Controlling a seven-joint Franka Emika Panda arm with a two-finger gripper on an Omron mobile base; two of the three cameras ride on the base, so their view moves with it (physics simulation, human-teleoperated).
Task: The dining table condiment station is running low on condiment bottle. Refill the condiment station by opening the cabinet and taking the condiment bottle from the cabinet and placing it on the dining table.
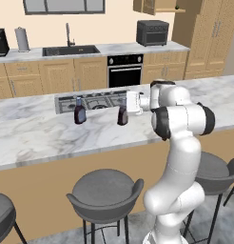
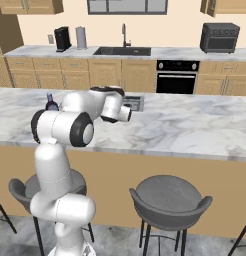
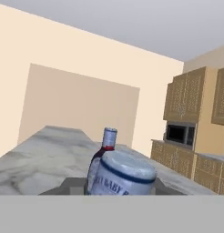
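Note:
Two small dark bottles with blue necks stand on the long marble dining table (image 1: 43,138). The condiment bottle (image 1: 122,116) on the right sits between the fingers of my gripper (image 1: 126,106), which reaches in level from the right and is open around it. The bottle's base looks to be at the table top. In the hand view this condiment bottle (image 3: 123,175) looms close between the dark fingertips, and the second bottle (image 3: 104,145) stands just behind it. That second bottle (image 1: 80,113) is a short way to the left and peeks past my arm (image 2: 51,102). The light-wood cabinet (image 1: 157,5) hangs at the far wall, cut off by the frame top.
A cooktop (image 1: 92,101) is sunk into the marble just behind the bottles. Grey stools (image 1: 104,190) (image 2: 167,197) stand along the table's near side. The far worktop carries a dark toaster oven (image 1: 152,32), a sink (image 1: 70,50) and a coffee maker (image 2: 61,39).

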